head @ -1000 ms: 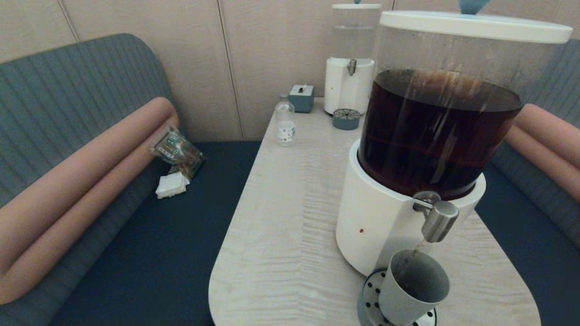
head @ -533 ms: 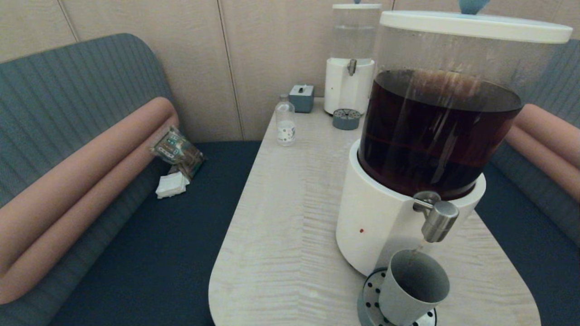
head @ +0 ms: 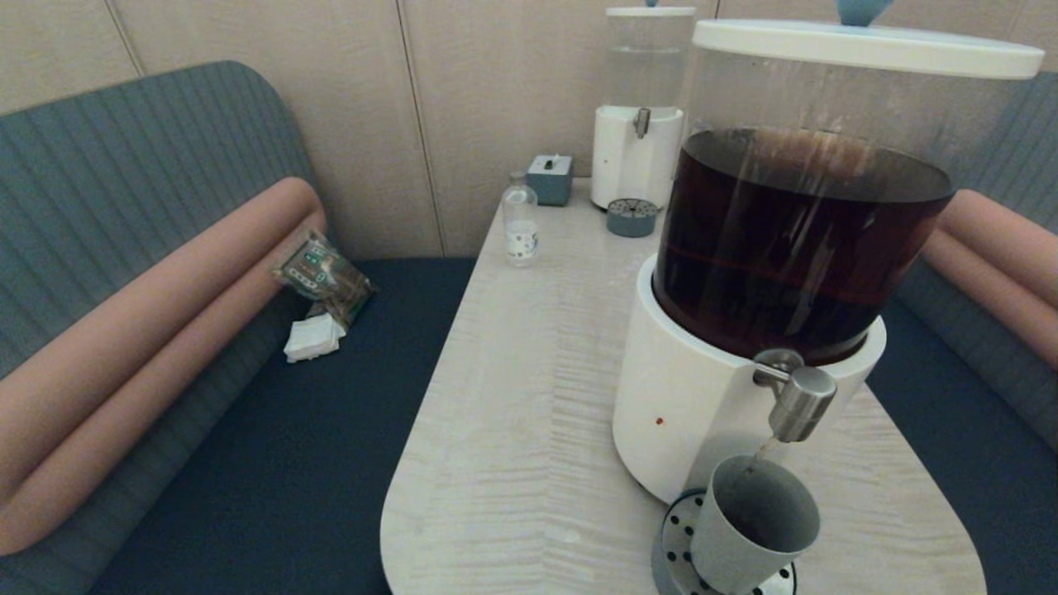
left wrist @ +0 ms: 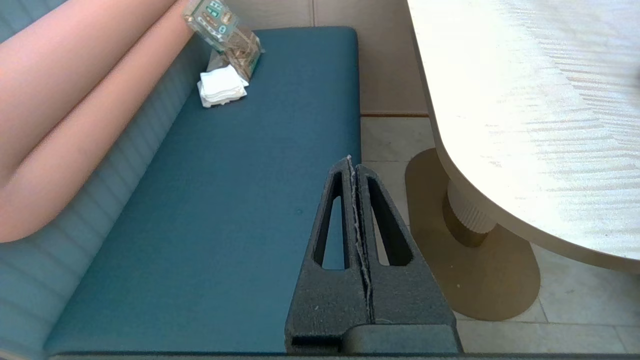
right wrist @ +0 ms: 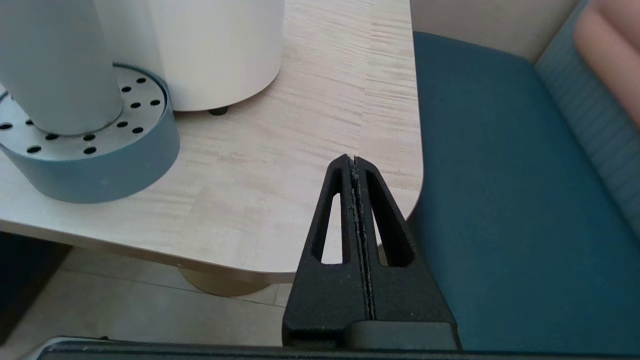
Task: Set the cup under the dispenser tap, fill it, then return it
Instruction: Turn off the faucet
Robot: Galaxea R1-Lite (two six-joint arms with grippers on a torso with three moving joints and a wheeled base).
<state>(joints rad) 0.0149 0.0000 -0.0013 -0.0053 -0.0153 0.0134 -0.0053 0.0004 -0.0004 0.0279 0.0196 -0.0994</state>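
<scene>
The grey cup stands upright on the round perforated drip tray under the dispenser tap of the big dispenser with dark brown liquid. A thin stream runs from the tap into the cup. In the right wrist view the cup sits on the drip tray. My right gripper is shut and empty, below the table's near right corner, apart from the cup. My left gripper is shut and empty, low beside the table over the blue bench seat. Neither gripper shows in the head view.
A small clear labelled bottle, a grey box and a smaller clear-liquid dispenser with its own drip tray stand at the table's far end. A packet and white napkins lie on the left bench.
A thin stream of liquid now shows between the tap and the cup. The cup and the left arm have not moved; the right gripper has come down a little.
</scene>
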